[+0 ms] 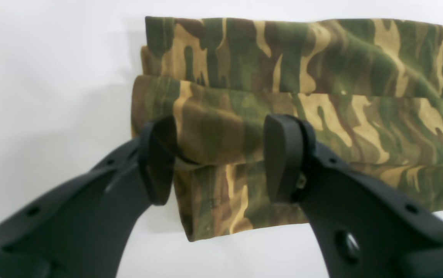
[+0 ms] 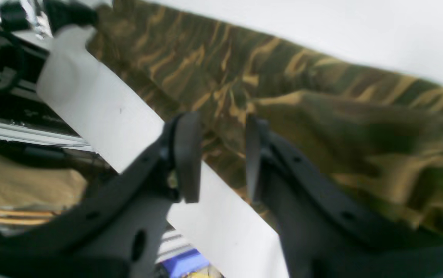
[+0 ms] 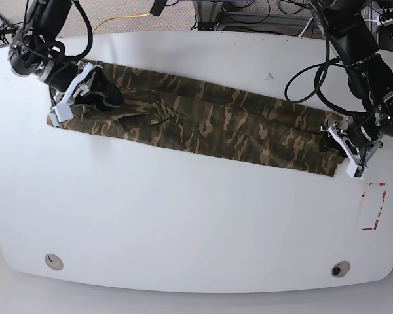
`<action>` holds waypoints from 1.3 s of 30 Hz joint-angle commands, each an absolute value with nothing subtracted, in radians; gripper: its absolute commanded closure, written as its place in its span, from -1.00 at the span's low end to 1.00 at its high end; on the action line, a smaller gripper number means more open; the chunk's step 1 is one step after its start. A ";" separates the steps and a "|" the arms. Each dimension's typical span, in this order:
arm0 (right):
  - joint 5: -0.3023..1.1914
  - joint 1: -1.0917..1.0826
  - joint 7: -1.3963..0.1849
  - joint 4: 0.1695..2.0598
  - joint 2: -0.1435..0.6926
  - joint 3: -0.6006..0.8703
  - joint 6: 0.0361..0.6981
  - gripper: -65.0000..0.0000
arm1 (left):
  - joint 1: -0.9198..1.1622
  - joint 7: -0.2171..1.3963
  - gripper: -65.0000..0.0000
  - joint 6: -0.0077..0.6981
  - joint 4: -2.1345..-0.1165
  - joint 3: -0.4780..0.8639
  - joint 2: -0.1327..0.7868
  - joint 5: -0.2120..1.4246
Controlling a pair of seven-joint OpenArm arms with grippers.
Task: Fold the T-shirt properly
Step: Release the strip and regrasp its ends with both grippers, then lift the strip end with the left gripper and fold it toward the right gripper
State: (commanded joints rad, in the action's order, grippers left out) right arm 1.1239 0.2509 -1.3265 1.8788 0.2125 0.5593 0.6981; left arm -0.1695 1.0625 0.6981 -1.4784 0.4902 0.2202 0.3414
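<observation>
A robotics lab: a white table (image 3: 183, 222) with two arms mounted at its far edge, loose cables (image 3: 249, 16) trailing on grey carpet behind

The left claw (image 1: 221, 158) (jaws apart) straddles the folded T-shirt (image 1: 302, 96) end.

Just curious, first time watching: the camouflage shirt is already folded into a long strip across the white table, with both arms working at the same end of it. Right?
Not quite. The T-shirt is a long strip on the table, but the base view shows the left gripper and right gripper at opposite ends.
</observation>
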 joint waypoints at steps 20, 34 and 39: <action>0.717 0.097 -1.069 1.253 0.464 0.513 0.698 0.62 | -0.061 0.957 -0.02 0.698 -1.288 0.492 0.245 0.346; 0.720 0.022 -0.977 1.165 0.481 0.378 0.698 0.63 | 0.159 1.001 -0.03 0.698 -1.546 0.588 0.228 0.367; 0.720 0.018 -0.977 1.165 0.473 0.377 0.698 0.63 | 0.173 1.072 -0.04 0.698 -1.644 0.687 0.228 0.492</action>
